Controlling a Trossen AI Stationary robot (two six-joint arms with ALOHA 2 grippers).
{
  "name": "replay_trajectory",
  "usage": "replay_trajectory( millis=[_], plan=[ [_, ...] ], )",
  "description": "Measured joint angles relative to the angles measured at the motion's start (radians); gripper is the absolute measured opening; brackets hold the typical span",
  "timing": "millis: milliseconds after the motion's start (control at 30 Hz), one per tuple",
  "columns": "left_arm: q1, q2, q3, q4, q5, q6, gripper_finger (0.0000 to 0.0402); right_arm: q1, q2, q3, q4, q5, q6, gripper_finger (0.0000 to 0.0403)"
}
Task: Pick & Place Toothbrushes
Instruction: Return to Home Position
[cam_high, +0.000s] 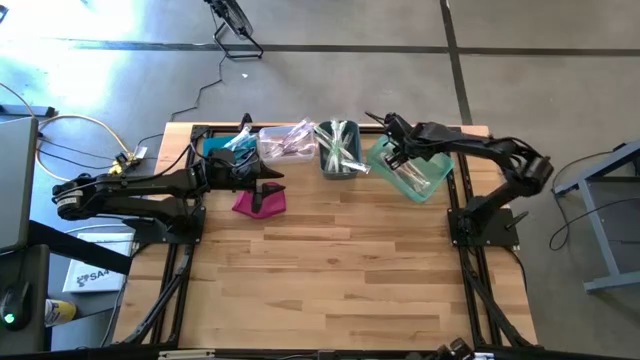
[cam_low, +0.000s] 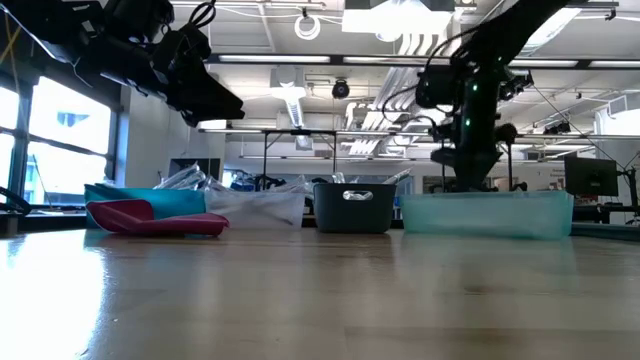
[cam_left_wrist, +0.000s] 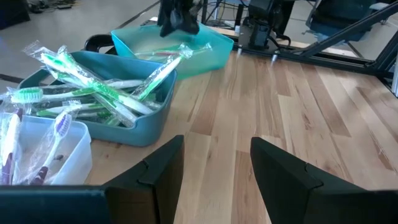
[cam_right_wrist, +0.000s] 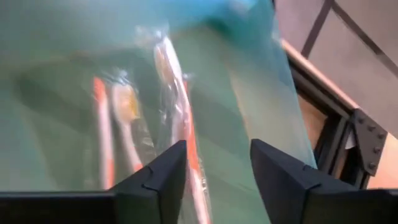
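Toothbrushes fill four bins along the far edge. Green ones (cam_left_wrist: 102, 93) lie in the grey bin (cam_high: 338, 152), purple ones (cam_left_wrist: 53, 134) in the clear bin (cam_high: 285, 140), and orange ones in clear wrappers (cam_right_wrist: 177, 106) on the floor of the teal bin (cam_high: 412, 172). My right gripper (cam_right_wrist: 214, 171) is open and reaches down into the teal bin, its fingers standing either side of one wrapped orange toothbrush. My left gripper (cam_left_wrist: 214, 168) is open and hovers high over the magenta pouch (cam_high: 260, 200), in front of the blue bin (cam_high: 222, 146).
The four bins stand side by side in a row at the far edge, and the magenta pouch (cam_low: 155, 218) lies flat just in front of them. The wooden tabletop (cam_high: 330, 270) spreads bare toward the near edge. Black arm frames run down both sides.
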Motion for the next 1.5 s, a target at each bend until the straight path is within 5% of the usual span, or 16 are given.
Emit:
replay_trajectory(
  millis=[167, 567, 1067, 1300, 1500],
  plan=[
    [0.0, 0.0, 0.0, 0.0, 0.0, 0.0, 0.0181, 0.043, -0.119, 0.0, 0.004, -0.036, 0.044, 0.0122],
    [0.0, 0.0, 0.0, 0.002, 0.0, 0.0, 0.0181, 0.213, -0.244, 0.002, 0.316, -0.363, 0.019, 0.0007],
    [0.0, 0.0, 0.0, 0.003, 0.0, 0.0, 0.0181, 0.445, -0.236, 0.001, 0.547, -0.431, 0.012, 0.0003],
    [0.0, 0.0, 0.0, 0.006, 0.0, 0.0, 0.0181, 0.55, -0.236, 0.001, 0.559, -0.31, 0.063, 0.0003],
    [0.0, 0.0, 0.0, 0.006, 0.0, 0.001, 0.0181, 0.619, -0.236, 0.001, 0.573, -0.424, 0.005, 0.0003]
  ],
)
